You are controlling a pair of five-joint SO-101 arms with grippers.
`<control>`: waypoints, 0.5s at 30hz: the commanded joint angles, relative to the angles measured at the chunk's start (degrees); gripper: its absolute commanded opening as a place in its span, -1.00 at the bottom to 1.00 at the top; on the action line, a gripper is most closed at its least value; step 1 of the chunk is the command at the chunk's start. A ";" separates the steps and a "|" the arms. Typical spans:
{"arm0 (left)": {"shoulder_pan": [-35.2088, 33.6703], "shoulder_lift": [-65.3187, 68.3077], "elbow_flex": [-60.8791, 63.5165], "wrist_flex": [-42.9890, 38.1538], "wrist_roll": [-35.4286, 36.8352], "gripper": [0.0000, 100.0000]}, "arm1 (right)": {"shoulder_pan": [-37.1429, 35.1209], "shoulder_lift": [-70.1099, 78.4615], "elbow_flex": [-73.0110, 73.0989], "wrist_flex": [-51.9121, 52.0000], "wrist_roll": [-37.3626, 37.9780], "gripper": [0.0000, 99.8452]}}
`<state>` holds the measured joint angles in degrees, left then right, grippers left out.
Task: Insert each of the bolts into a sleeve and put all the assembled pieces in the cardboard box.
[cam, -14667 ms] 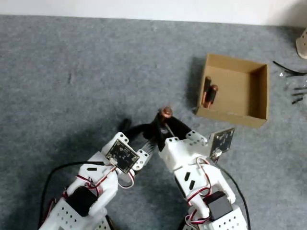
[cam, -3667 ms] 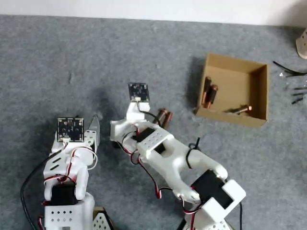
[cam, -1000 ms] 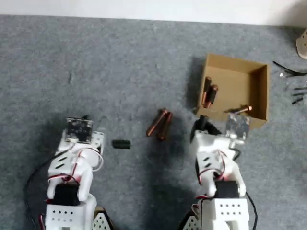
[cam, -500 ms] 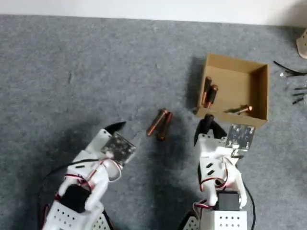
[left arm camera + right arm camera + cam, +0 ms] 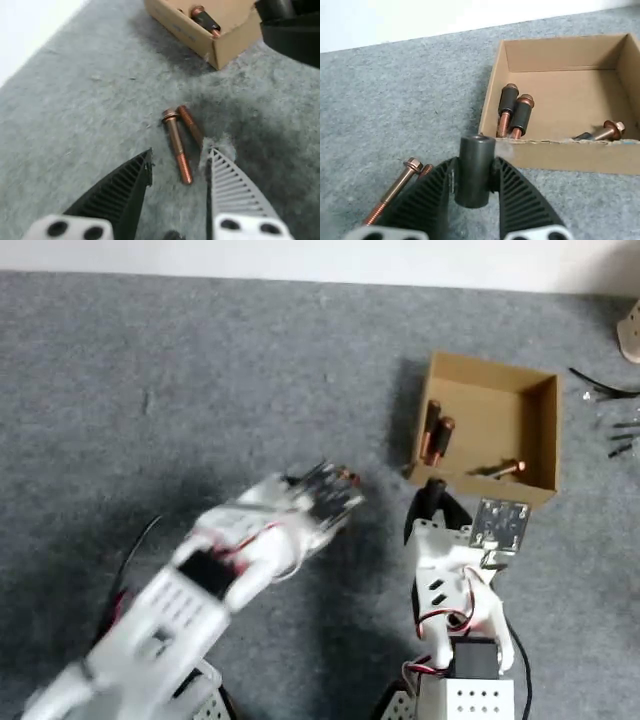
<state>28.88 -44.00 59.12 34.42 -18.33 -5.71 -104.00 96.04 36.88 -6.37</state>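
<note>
1. Bolts: two lie bare near the cardboard box; three assembled pieces sit inside it.
2. Your right tool grasps a sleeve beside the box; your left tool hangs released over the loose bolts.

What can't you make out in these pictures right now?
High view: the blurred left arm covers most of the two loose copper bolts.
High view: dark bits at the right edge are too small to identify.
Left wrist view: the frame edge cuts off the brown cardboard box.
Right wrist view: the right gripper, holding a black cylindrical sleeve, hides most of one bolt.
</note>
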 commanded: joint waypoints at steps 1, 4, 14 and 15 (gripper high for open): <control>1.54 17.27 -10.86 -3.08 0.00 -0.65 | 0.84 -1.27 4.88 -1.63 0.70 -0.99; 1.54 27.56 -16.13 -4.22 1.05 -0.65 | 0.92 -1.27 4.79 -1.63 0.70 -0.99; -1.80 49.27 -32.40 -4.22 9.32 -0.65 | 0.84 -1.27 4.79 -1.80 0.70 -0.99; -2.59 50.51 -33.98 -4.22 10.99 -0.65 | 0.84 -1.27 4.79 -1.80 0.70 -0.99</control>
<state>28.70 4.62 31.16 31.60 -11.03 -5.71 -104.00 96.04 36.88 -6.29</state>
